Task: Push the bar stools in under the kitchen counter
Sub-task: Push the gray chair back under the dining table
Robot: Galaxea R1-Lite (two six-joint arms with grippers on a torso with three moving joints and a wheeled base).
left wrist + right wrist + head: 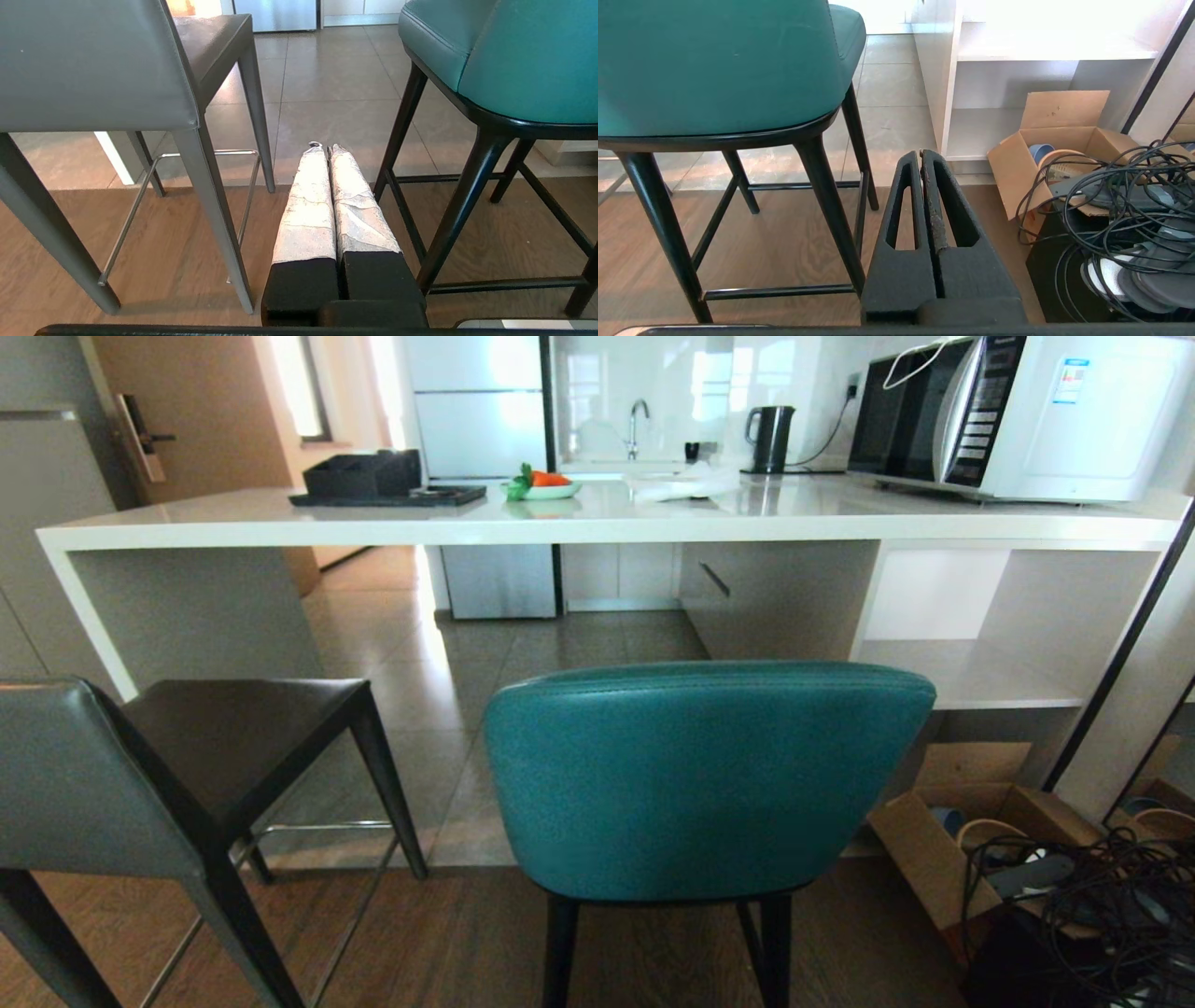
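The teal bar stool point(700, 775) stands straight ahead with its curved back toward me, in front of the white kitchen counter point(597, 527). The grey bar stool point(112, 775) stands at the left, its dark seat still short of the counter's edge. Neither arm shows in the head view. My left gripper point(325, 148) is shut and empty, held low between the grey stool point(93, 65) and the teal stool point(514, 60). My right gripper point(920, 154) is shut and empty, low beside the teal stool's point(719, 65) dark legs, touching nothing.
An open cardboard box point(962, 831) and a tangle of black cables point(1102, 915) lie on the floor at the right, by the counter's open shelves point(971, 672). On the counter stand a microwave point(1018, 415), a kettle point(770, 437), a black tray point(387, 497) and a plate of vegetables point(541, 485).
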